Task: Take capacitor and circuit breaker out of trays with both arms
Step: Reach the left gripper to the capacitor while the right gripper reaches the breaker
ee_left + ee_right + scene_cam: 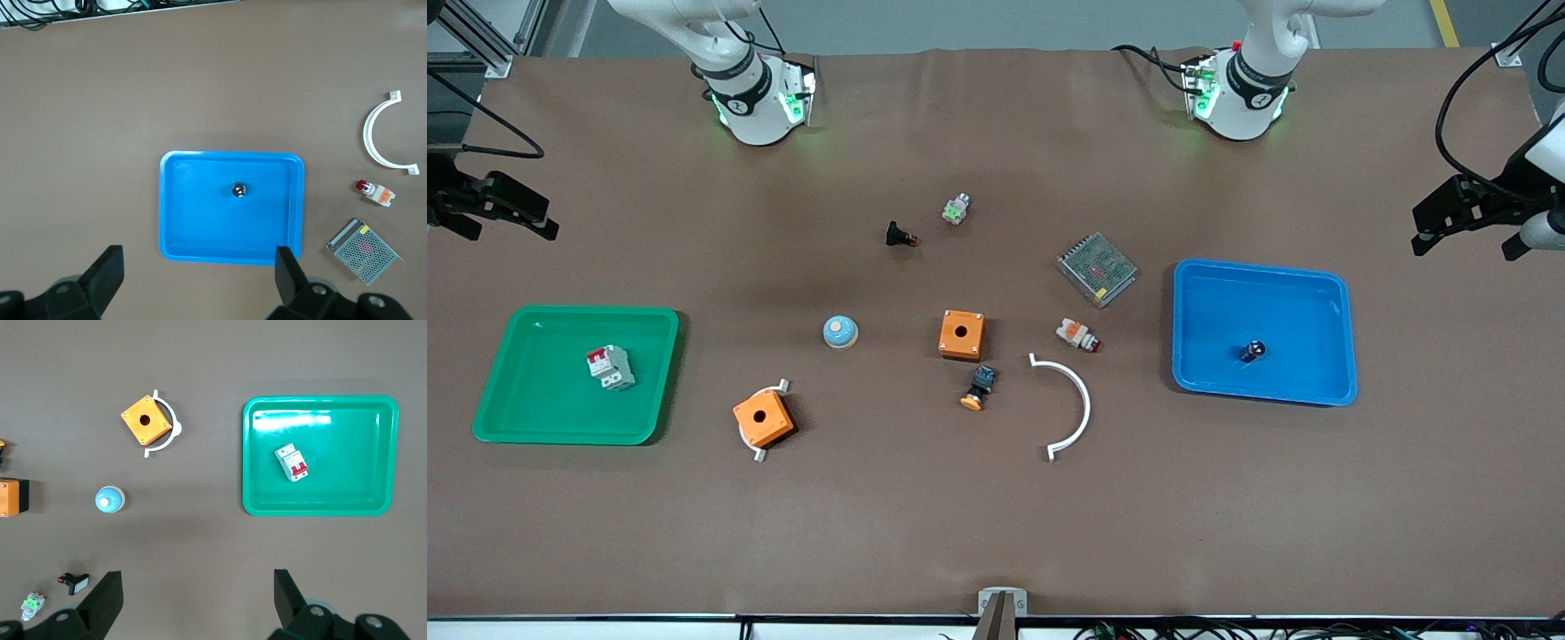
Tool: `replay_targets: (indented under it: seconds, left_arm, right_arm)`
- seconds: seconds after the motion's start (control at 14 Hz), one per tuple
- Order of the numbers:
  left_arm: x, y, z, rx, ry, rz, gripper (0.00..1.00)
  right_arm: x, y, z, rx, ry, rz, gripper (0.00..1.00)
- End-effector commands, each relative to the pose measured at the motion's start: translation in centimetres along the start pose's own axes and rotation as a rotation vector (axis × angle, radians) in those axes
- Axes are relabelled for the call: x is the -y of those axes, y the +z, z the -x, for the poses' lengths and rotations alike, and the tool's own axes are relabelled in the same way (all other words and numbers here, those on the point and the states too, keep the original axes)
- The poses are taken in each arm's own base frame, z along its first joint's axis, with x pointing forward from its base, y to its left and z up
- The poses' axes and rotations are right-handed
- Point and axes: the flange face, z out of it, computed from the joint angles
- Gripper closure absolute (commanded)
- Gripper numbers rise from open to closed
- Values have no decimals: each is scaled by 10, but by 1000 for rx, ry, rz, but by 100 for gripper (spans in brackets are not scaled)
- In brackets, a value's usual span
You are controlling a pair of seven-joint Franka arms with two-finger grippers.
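Note:
The capacitor [1252, 351], a tiny dark cylinder, stands in the blue tray [1227, 302] toward the left arm's end of the table. It also shows in the left wrist view [239, 191], in the tray [200, 220]. The breaker [610, 367], a white-grey block with red levers, lies in the green tray [543, 391] toward the right arm's end. It also shows in the right wrist view [292, 462], in the tray [333, 440]. My left gripper [1467, 247] [199, 270] hangs open and empty over bare table beside the blue tray. My right gripper [509, 233] [197, 590] hangs open and empty over bare table beside the green tray.
Between the trays lie two orange boxes [961, 334] [764, 419], a white arc [1080, 400], a blue dome [840, 332], a metal mesh unit [1097, 268], a white-orange switch [1077, 335], an orange-capped button [979, 388], a black red-tipped piece [899, 236] and a green-white part [957, 209].

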Motion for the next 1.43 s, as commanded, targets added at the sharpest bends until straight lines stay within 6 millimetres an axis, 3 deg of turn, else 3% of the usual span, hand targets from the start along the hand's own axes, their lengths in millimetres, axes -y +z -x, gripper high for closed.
replay_targets:
  seconds: [0.0, 0.43, 0.5, 0.57, 0.64, 0.79, 0.93, 1.21, 1.36]
  left_arm:
    - [1, -2, -1, 11, -14, 14, 0]
    - [0, 4, -1, 23, -15, 14, 0]
    - [1, 11, -1, 38, -3, 14, 0]
    - [7, 20, -2, 54, -10, 15, 0]
    - [6, 44, -9, 96, -9, 14, 0]
    - [1, 96, -17, 185, -2, 13, 0]
    - [-13, 156, -31, 264, 17, 9, 0]
    - [-36, 246, -47, 291, 53, 6, 0]
    - [-41, 301, -47, 299, 63, 5, 0]
  right_arm:
    - [-3, -4, 10, -2, 2, 15, 0]
    - [-6, 4, 5, 1, 5, 16, 0]
    - [-8, 11, -2, -2, 9, 17, 0]
    - [-11, 33, -12, 15, -17, 19, 0]
    - [-26, 55, -21, 16, -44, 20, 0]
    - [-53, 120, -36, 30, -97, 20, 0]
    - [-72, 178, -40, 31, -129, 23, 0]
    - [-120, 275, -57, 70, -205, 23, 0]
    - [-145, 308, -59, 74, -293, 35, 0]
